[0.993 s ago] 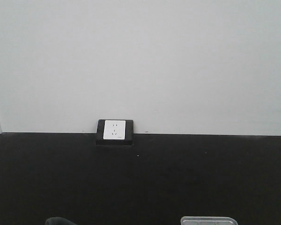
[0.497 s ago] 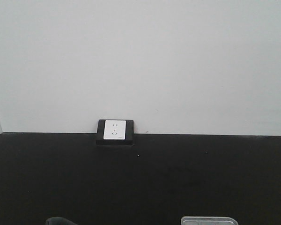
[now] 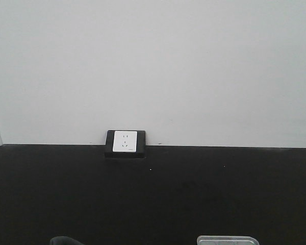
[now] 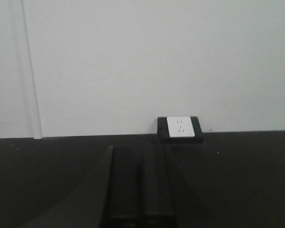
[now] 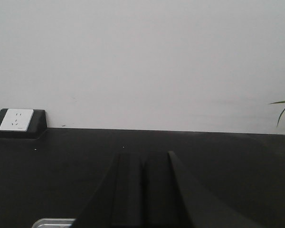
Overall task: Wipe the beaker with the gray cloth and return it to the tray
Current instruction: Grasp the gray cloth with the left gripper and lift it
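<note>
Front view: you only get a sliver of the tray (image 3: 227,239) at the bottom edge, right of centre, on the black bench (image 3: 194,194). Its visible rim runs left-right, so I'd take the long axis as sideways across the bench, but it's too cropped to be sure. The dark lump (image 3: 66,241) at bottom left could be the cloth or part of an arm, can't tell. The beaker isn't in frame, so no call on upright vs tipped or where any spout points. The outlet (image 3: 124,142) sits at the foot of the wall (image 3: 153,66), well clear of the tray. Left wrist view: the left gripper (image 4: 138,156) is aimed level at the wall, jaws look pressed together with nothing between them. No task item shows. Right wrist view: the right gripper (image 5: 144,159) is the same, jaws together and empty. A tray corner shows at bottom left, beside the gripper. No beaker here either, so I can't place it in any view. Handling, my judgement: the beaker is glass, so light, rigid, slick and breakable. Take it across the wall around mid-height with modest squeeze, not by the lip. The cloth is limp, so pinch a raised fold and expect it to drape and drag.
</note>
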Available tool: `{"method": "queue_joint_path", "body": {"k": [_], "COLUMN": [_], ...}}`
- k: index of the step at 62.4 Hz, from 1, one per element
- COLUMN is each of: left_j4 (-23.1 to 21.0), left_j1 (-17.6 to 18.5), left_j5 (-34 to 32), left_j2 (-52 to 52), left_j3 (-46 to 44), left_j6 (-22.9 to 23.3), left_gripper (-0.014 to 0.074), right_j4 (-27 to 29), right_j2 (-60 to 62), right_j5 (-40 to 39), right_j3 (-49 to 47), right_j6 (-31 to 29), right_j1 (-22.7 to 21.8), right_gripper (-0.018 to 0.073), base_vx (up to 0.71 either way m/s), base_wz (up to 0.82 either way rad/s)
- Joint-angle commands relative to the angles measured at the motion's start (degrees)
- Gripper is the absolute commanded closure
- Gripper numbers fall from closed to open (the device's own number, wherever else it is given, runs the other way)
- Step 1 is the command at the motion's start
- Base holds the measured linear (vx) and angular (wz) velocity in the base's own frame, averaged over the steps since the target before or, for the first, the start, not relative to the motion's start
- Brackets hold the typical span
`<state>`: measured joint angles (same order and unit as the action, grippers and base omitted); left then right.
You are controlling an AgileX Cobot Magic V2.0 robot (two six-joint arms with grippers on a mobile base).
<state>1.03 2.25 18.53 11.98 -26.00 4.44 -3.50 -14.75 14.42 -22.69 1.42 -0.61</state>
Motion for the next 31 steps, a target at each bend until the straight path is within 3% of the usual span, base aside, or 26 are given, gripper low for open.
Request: {"method": "queue_joint_path", "body": {"k": [1, 16, 26, 31], "left_j4": [0.3, -0.2, -1.0, -4.4], "left_j1": [-0.1, -0.1, 0.1, 1.5], "left_j5": [-2.1, -6.3, -6.9, -7.8], "left_j2": [7.7, 23.8, 32.7, 36.6], "left_j3": [-5.5, -6.7, -6.7, -6.7], "left_j6": [-3.3, -3.9, -3.5, -3.7], "left_gripper": [0.0409, 0.0133, 0.0059, 0.0059], "right_j4": [-0.5, -0.5, -0.5, -0.5], "right_j2": [-6.0, -18.3, -23.9, -25.5], "right_j5": [-3.6, -3.6, -4.7, -5.0], "right_j3": [-5.6, -7.3, -7.3, -7.3], "right_j6": [-0.2, -0.2, -0.2, -0.2], "right_j1": [-0.2, -0.2, -0.2, -0.2], "right_gripper": [0.0561, 0.0453, 0.0274, 0.0185], "base_vx": [0.0, 0.0, 0.0, 0.0], "base_wz": [0.0, 0.0, 0.0, 0.0]}}
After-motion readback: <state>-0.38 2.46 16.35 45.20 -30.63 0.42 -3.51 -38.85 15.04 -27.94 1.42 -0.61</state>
